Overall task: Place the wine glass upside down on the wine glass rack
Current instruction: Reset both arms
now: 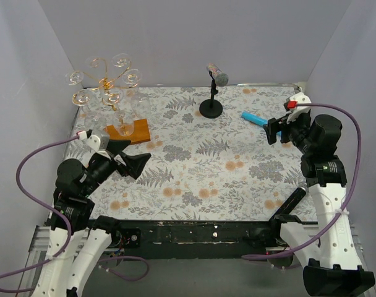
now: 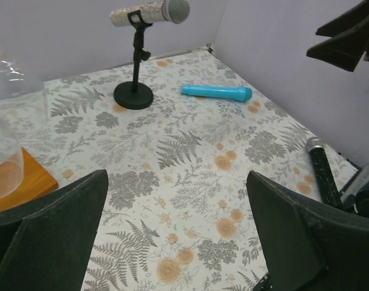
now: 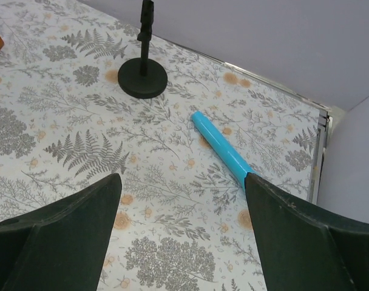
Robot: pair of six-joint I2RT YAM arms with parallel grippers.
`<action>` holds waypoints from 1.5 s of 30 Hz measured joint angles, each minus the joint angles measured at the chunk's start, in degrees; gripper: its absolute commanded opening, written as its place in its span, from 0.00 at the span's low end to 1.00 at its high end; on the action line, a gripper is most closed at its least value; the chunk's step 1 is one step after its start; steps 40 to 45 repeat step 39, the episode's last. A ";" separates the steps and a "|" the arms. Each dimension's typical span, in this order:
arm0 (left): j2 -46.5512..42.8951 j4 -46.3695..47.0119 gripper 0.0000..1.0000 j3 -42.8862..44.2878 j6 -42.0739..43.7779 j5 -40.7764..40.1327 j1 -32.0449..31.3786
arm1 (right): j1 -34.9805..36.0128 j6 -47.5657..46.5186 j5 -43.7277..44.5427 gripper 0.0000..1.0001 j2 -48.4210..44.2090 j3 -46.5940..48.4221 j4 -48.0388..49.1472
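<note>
The left end effector stands wide open with nothing between its fingers. The left wrist view shows only patterned counter in the gap. Its arm is folded low at the near left corner, with the wrist aimed across the counter towards the far right.

Just ahead of it and to its left is the wine glass rack, whose wooden base sits at the left edge of its wrist view. A wine glass hangs there with its rim downward, close above the base. I cannot tell whether they touch.

The right end effector is also spread wide and holds nothing. Its arm rises upright, with the wrist bent towards the left. A turquoise tube lies on the counter just ahead of its fingers. Beyond the tube stands a black microphone stand.
</note>
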 measured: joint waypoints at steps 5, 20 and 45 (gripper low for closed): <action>-6.67 -0.85 0.98 -2.21 0.17 -7.93 -0.04 | -0.09 -0.48 0.57 0.90 -2.60 0.00 -3.72; -17.51 -1.88 0.98 -10.75 -9.38 -22.16 -0.04 | -3.76 11.21 0.87 0.93 -7.45 -0.39 -4.90; -23.52 -1.95 0.98 -16.90 -9.73 -23.69 -0.04 | -8.04 13.09 -0.46 0.94 -7.21 -1.16 -4.92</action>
